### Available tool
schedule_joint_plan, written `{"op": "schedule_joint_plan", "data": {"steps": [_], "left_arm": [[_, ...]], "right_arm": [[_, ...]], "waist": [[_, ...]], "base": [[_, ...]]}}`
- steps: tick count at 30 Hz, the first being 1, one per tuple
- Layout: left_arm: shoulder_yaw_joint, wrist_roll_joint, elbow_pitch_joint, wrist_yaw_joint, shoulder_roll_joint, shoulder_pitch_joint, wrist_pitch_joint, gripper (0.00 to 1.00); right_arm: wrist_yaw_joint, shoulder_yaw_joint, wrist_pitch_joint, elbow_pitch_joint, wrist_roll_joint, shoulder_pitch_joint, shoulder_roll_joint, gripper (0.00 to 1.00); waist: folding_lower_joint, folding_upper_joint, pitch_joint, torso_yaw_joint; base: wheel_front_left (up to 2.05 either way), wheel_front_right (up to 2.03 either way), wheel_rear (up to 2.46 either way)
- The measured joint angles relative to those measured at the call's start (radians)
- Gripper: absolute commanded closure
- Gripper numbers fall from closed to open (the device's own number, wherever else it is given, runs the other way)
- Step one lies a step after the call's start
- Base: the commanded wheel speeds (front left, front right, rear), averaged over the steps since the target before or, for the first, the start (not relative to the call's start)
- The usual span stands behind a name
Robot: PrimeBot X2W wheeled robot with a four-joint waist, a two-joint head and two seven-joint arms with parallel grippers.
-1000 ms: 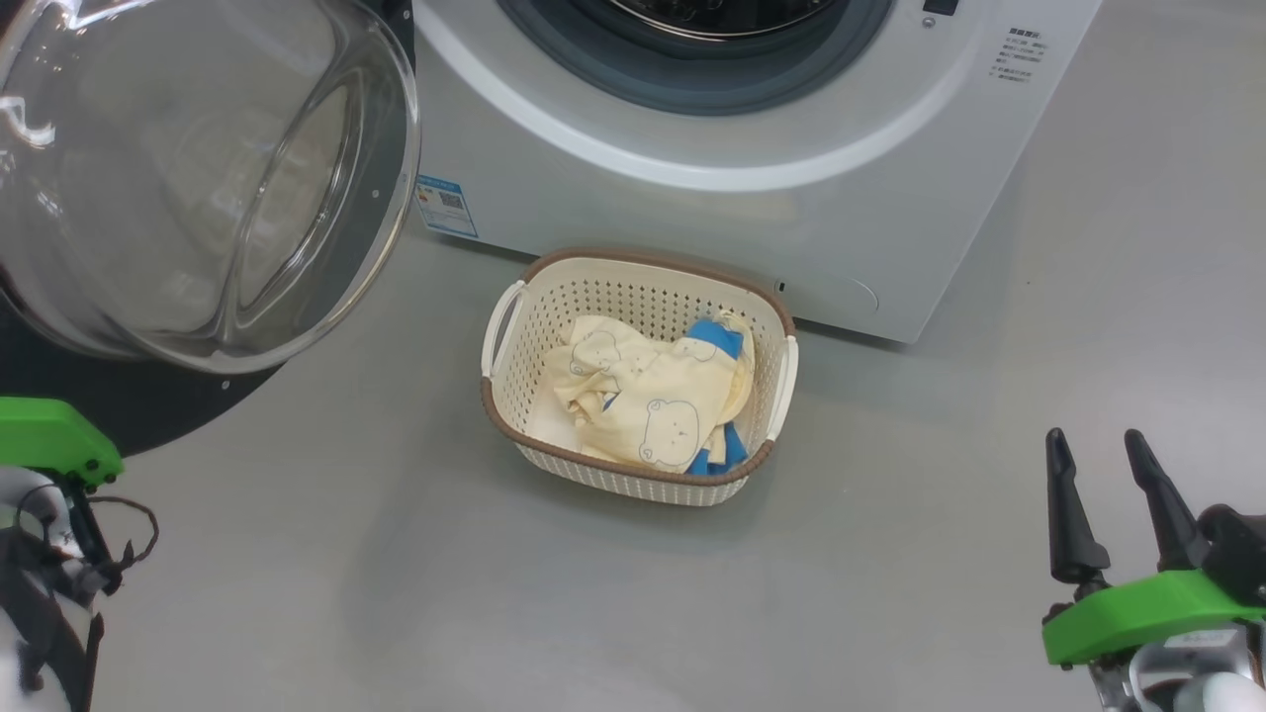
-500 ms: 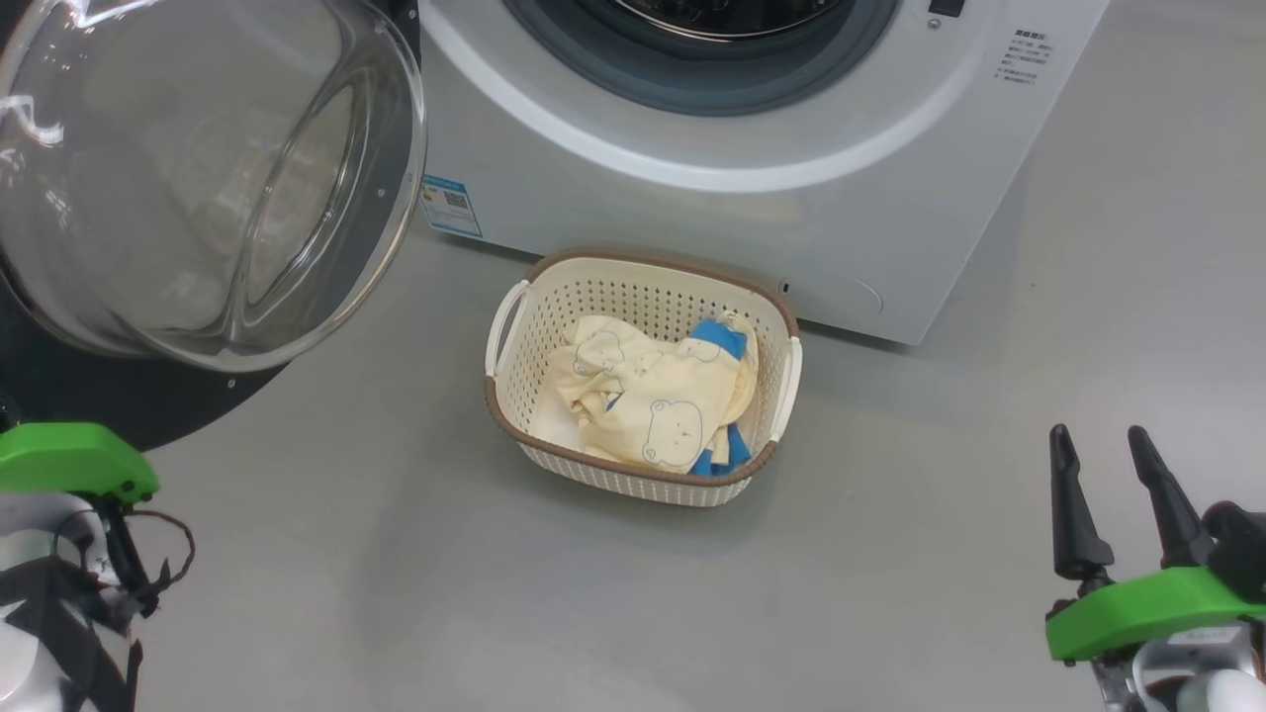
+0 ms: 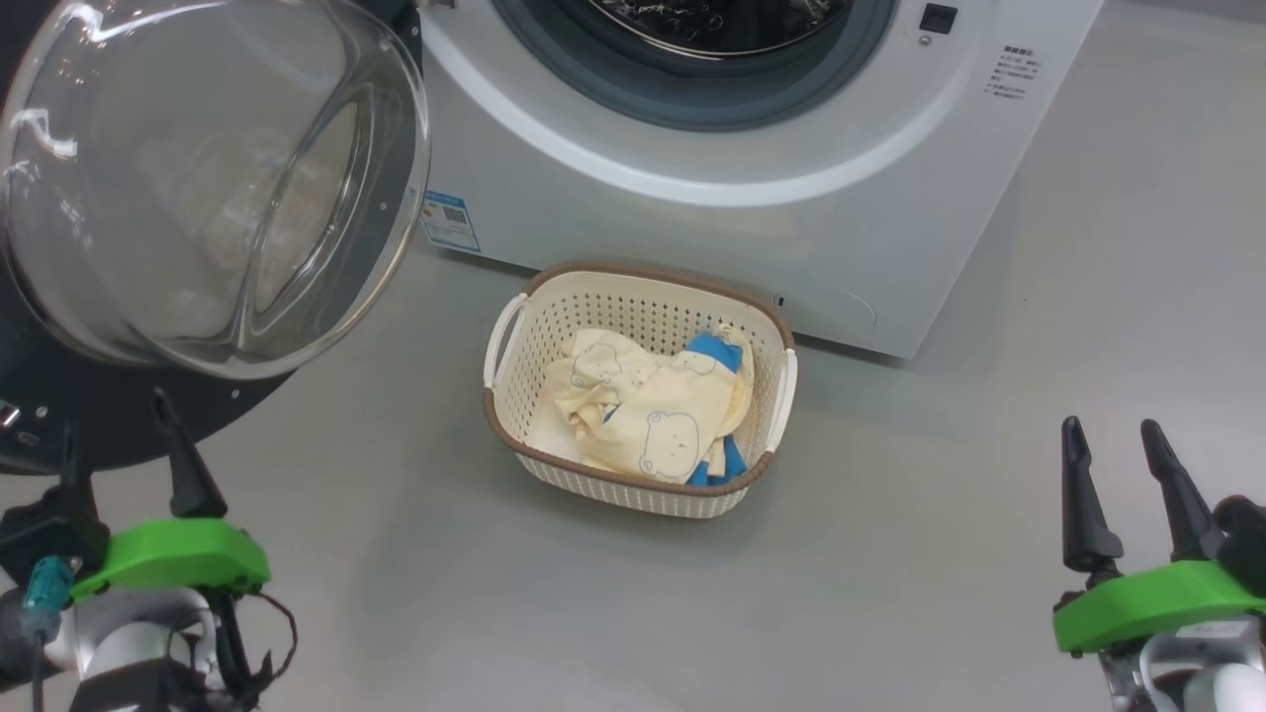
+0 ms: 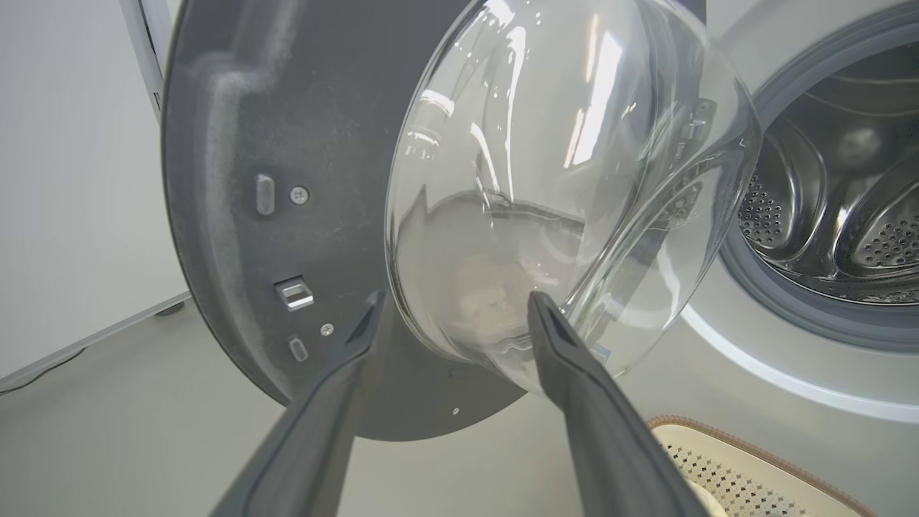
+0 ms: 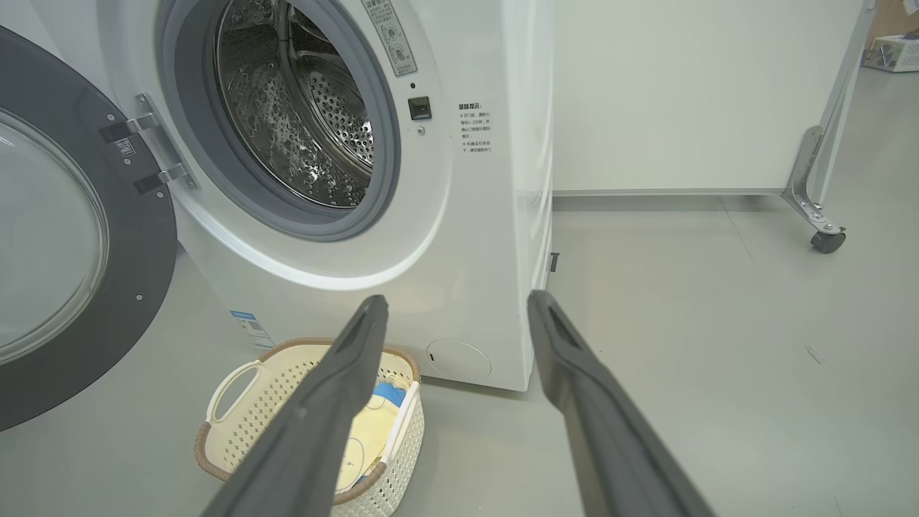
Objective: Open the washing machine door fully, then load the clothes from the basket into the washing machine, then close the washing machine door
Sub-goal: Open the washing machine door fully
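Since the washing machine door point(image 3: 208, 188) hangs swung wide on the robot's left, the steel drum point(image 5: 309, 108) is open for loading, so I'd say step one's done. The basket point(image 3: 653, 272) sits on the floor just in front of the washing machine point(image 3: 692, 227), right below the opening, handy for a short lift. The clothes point(image 3: 653, 405) are bunched inside it. Left gripper point(image 3: 113, 413) hovers near the door's lower rim, jaws spread, holding nothing. Right gripper point(image 3: 1110, 427) sits well off to the right, spread and empty too.

One finger of my right hand point(image 5: 457, 299) covers part of the clothes point(image 5: 370, 434) in the basket point(image 5: 244, 406). Beyond that hand, the small print point(image 5: 474, 129) on the washing machine point(image 5: 474, 237) is too tiny for me to read.
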Motion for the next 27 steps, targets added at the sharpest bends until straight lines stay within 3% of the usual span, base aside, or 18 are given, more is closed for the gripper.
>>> {"op": "schedule_joint_plan", "data": {"steps": [13,27], "left_arm": [[-0.124,0.041,-0.081,-0.041,-0.044,0.11,0.009,0.0],[-0.201,0.048,-0.095,-0.071,-0.058,0.12,0.041,0.0]], "right_arm": [[0.0,0.012,0.0,0.001,-0.01,0.002,0.0,0.0],[0.0,0.073,0.0,-0.012,-0.095,0.008,0.0,0.0]], "waist": [[0.0001,0.0,-0.026,-0.031],[0.0,0.0,-0.056,-0.156]], "base": [[0.0,0.0,0.0],[0.0,0.0,0.0]]}}
